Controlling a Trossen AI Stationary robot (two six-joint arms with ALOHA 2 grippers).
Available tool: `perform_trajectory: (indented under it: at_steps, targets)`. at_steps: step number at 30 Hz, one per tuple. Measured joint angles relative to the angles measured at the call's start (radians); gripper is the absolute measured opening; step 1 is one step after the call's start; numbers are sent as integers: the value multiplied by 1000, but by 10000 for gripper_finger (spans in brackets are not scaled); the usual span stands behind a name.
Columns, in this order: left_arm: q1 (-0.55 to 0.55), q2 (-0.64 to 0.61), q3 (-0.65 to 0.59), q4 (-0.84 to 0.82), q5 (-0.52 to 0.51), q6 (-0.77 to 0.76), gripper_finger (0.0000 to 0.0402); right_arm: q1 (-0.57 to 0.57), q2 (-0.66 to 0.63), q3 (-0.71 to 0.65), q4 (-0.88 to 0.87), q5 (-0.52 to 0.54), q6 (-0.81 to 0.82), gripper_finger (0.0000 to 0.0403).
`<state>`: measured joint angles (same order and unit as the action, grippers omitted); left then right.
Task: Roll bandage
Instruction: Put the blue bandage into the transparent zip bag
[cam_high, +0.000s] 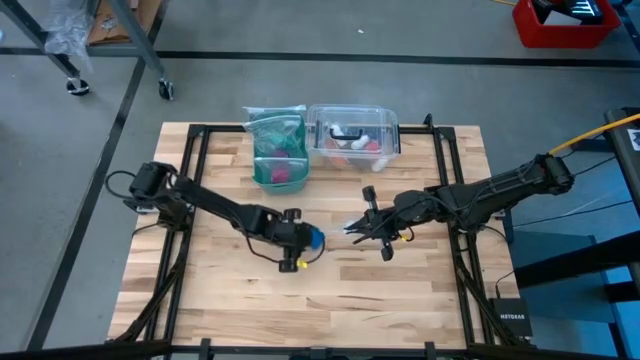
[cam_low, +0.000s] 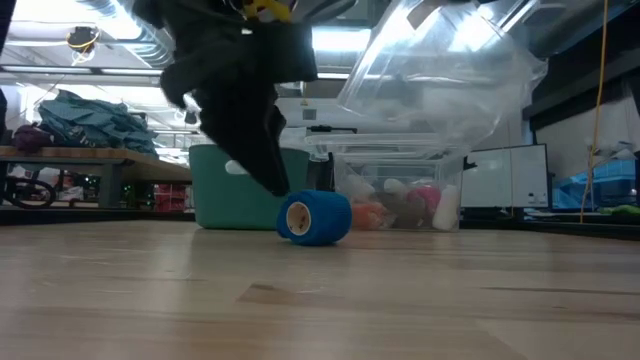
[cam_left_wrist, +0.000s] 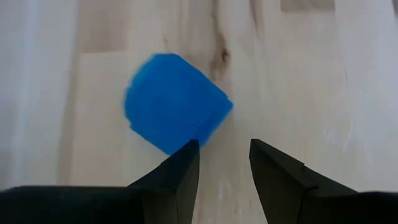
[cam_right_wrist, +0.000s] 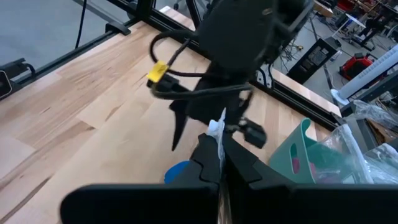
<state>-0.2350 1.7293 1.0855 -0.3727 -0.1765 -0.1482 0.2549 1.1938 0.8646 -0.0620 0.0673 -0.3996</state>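
Observation:
The bright blue bandage (cam_high: 316, 238) is a small roll lying on its round side on the wooden table, its core hole toward the near edge (cam_low: 298, 218). My left gripper (cam_left_wrist: 224, 146) is open and points down just left of the roll (cam_left_wrist: 174, 102), which lies outside the gap, beside one fingertip. My right gripper (cam_high: 355, 230) is to the right of the roll, shut on a clear plastic zip bag (cam_low: 440, 70) that is held above the table. My left gripper has one fingertip (cam_left_wrist: 188, 152) at the roll's edge; I cannot tell whether it touches. My right gripper pinches a bunched bit of the clear bag (cam_right_wrist: 216, 129) between its two shut fingers. The bag is lifted clear of the table (cam_low: 440, 70), above the roll.
A teal container in a clear wrap (cam_high: 276, 150) and a clear plastic box (cam_high: 352, 135) holding small pink and white items stand at the table's far side. Black frame rails (cam_high: 190, 180) run along the left and right of the table.

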Motion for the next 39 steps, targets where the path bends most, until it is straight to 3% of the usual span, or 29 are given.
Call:
perform_trajectory:
  at_steps: [9, 22, 28, 39]
  targets:
    - [-15, 72, 0, 95, -154, 29, 134, 0, 0, 0, 0, 0, 0, 1]
    - [-51, 63, 0, 109, -193, -17, 134, 0, 0, 0, 0, 0, 0, 1]
    - [-82, 67, 1, 187, -384, 102, 123, 0, 0, 0, 0, 0, -1, 1]
    - [-83, 124, 1, 210, -411, 268, 98, 0, 0, 0, 13, 0, -2, 1]
